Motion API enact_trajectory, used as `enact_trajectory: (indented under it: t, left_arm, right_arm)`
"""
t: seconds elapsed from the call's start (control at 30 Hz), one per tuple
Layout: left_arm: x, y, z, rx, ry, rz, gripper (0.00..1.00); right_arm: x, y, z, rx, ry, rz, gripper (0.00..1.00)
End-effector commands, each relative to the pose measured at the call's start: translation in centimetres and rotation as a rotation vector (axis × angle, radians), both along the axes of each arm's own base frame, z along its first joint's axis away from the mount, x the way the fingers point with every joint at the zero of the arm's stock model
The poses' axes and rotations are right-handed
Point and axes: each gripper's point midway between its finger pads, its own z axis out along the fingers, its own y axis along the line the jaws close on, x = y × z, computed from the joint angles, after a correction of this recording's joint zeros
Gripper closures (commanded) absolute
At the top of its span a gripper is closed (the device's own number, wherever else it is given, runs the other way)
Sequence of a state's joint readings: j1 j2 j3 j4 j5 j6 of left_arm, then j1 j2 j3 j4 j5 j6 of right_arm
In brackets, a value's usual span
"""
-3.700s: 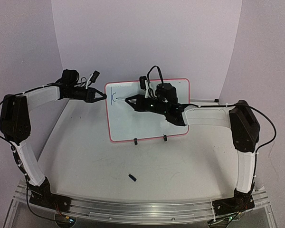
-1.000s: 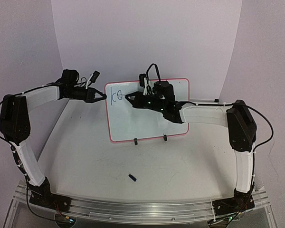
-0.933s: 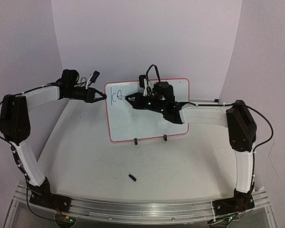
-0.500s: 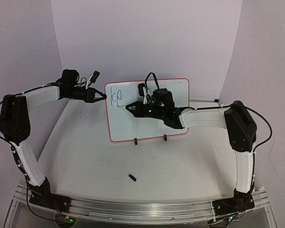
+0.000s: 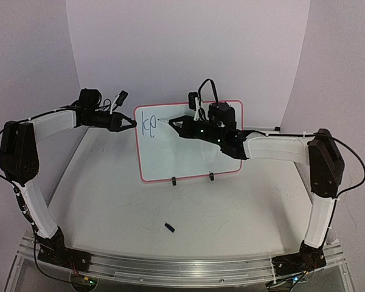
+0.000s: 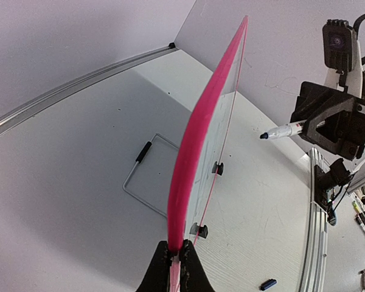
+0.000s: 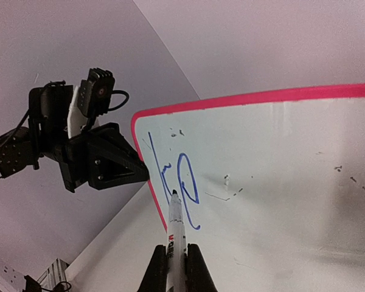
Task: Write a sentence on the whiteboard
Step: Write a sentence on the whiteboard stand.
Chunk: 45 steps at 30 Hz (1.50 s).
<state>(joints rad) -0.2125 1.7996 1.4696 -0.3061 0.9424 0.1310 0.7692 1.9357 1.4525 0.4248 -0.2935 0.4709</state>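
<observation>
The whiteboard (image 5: 185,159) stands upright near the back middle of the table (image 5: 121,201), on two black clip feet (image 5: 173,180) at its lower edge, with a wire stand (image 6: 145,181) behind it. The left gripper (image 5: 132,123) is closed on the board's left edge near the top corner. In the left wrist view its fingers (image 6: 188,272) pinch the pink rim (image 6: 198,146) from both faces. The right gripper (image 5: 175,122) reaches in front of the board's upper half and is clamped tight on a marker (image 5: 165,120), whose tip points left toward the top left corner. Blue lettering (image 5: 149,126) sits there, just inside the left rim and just under the top rim. Only a "k" and an "e" can be read. In the right wrist view the marker tip (image 7: 174,193) lies over the strokes between the two letters (image 7: 185,182). In the left wrist view the marker (image 6: 284,130) shows a small gap between its tip and the board face. The board to the right of the letters and below them is bare white, partly hidden by the right arm. The two grippers are near each other at that corner, with the rim between them. A small dark cap (image 5: 169,227) lies on the table in front, well apart from the board and both arms.
</observation>
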Motion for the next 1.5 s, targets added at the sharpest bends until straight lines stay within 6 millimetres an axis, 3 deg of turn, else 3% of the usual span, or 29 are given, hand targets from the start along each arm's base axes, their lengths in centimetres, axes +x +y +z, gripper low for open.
enact_trajectory:
  t: [0.0, 0.43, 0.8, 1.2, 1.47]
  left_arm:
    - [-1.8, -0.8, 1.1, -0.006, 0.006, -0.038, 1.00]
    - [-1.8, -0.9, 0.9, -0.001, 0.008, -0.040, 1.00]
    - [-1.8, -0.9, 0.8, 0.003, 0.006, -0.040, 1.00]
    - [-1.8, -0.9, 0.9, 0.004, 0.006, -0.040, 1.00]
    - [-1.8, -0.9, 1.0, 0.004, 0.004, -0.041, 1.00]
  right_arm:
    - [0.2, -0.1, 2.5, 0.038, -0.056, -0.009, 1.00]
    - [2.1, 0.6, 0.4, 0.012, -0.027, -0.048, 1.00]
    - [3.1, -0.3, -1.1, -0.005, 0.006, -0.094, 1.00]
    - [2.7, -2.4, -0.1, -0.019, -0.017, -0.152, 1.00]
    - [2.7, -2.4, 1.3, 0.003, -0.046, -0.152, 1.00]
